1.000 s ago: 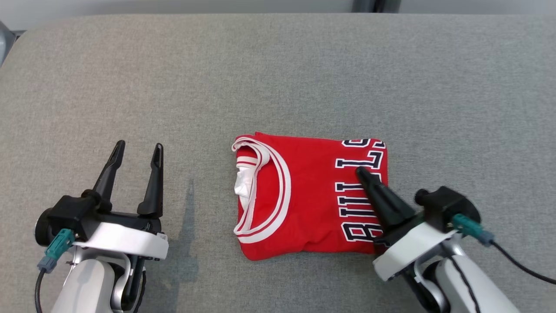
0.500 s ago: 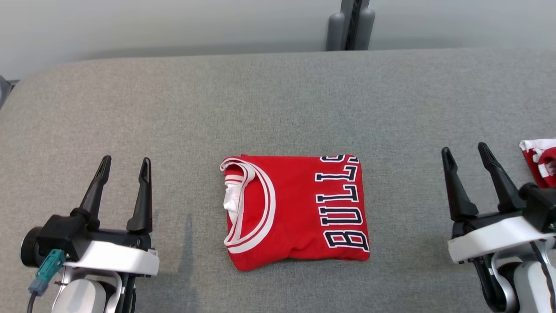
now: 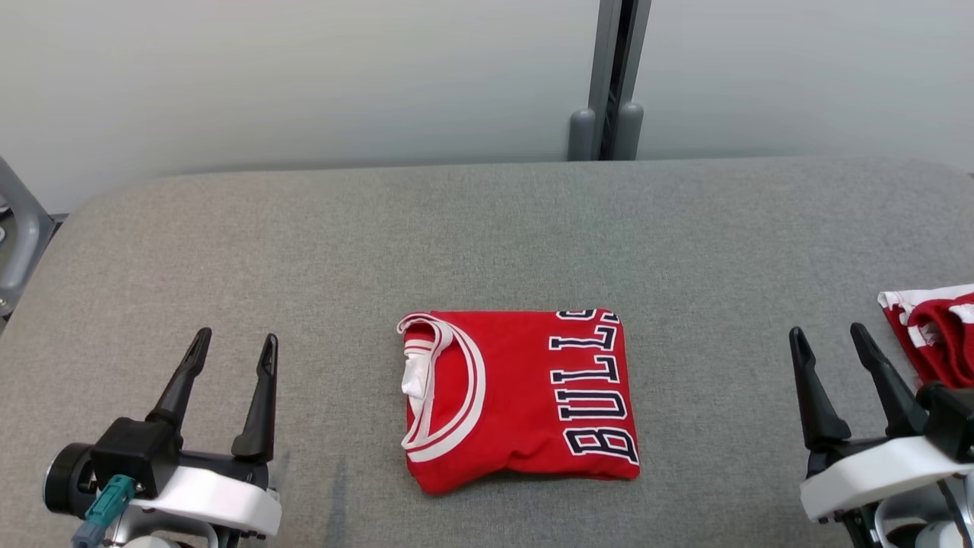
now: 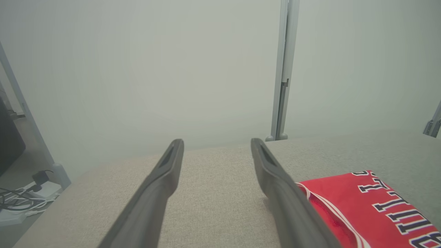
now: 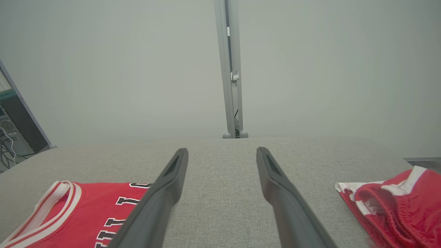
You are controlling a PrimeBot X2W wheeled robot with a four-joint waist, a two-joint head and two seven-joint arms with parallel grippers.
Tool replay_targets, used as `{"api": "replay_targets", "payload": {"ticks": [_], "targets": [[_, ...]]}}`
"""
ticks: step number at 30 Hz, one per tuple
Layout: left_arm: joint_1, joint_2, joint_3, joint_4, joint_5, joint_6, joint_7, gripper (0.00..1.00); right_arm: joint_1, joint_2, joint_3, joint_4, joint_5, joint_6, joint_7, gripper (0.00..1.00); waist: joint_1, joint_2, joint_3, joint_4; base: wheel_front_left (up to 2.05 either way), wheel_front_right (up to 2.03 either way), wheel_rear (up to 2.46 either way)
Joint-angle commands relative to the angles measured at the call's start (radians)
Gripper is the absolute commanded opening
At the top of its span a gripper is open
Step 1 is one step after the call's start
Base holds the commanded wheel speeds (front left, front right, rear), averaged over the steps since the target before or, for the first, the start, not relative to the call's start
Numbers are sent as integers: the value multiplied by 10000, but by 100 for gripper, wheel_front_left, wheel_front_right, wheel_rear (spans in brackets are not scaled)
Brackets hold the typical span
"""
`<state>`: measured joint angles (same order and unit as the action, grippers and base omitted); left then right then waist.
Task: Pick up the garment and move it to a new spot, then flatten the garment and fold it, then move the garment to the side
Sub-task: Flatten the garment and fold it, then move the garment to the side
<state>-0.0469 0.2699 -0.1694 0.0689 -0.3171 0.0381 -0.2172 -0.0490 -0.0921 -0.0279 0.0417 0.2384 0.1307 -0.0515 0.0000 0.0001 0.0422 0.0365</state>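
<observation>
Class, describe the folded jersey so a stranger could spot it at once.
Start at the grey padded table. Near its front middle, between the left gripper and right gripper, lies the folded red jersey. Unlike the crumpled red garment at the right edge, it is a neat square with a white-trimmed collar and BULLS lettering.

Grey fabric-topped desk [image 3: 487,228] across the lower frame, rounded at the corners. Plain pale wall [image 3: 304,76] behind it, grey metal post [image 3: 612,76] at upper middle. Crumpled red-and-white cloth [image 3: 932,335] lying at the right edge. Over in the left wrist view, white power strip [image 4: 20,203] with tangled cables, lower left.
</observation>
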Motion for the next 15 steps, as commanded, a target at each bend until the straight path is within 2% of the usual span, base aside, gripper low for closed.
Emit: {"api": "replay_targets", "payload": {"ticks": [1, 15], "targets": [[142, 58, -4, -40, -17, 66, 47, 100, 182, -7, -42, -75, 9, 1, 56, 100, 0, -1, -175, 21, 0, 0, 0], [609, 182, -136, -391, -117, 267, 548, 100, 964, 201, -231, -718, -289, 1, 489, 100, 0, -1, -634, -20, 0, 0, 0]]}}
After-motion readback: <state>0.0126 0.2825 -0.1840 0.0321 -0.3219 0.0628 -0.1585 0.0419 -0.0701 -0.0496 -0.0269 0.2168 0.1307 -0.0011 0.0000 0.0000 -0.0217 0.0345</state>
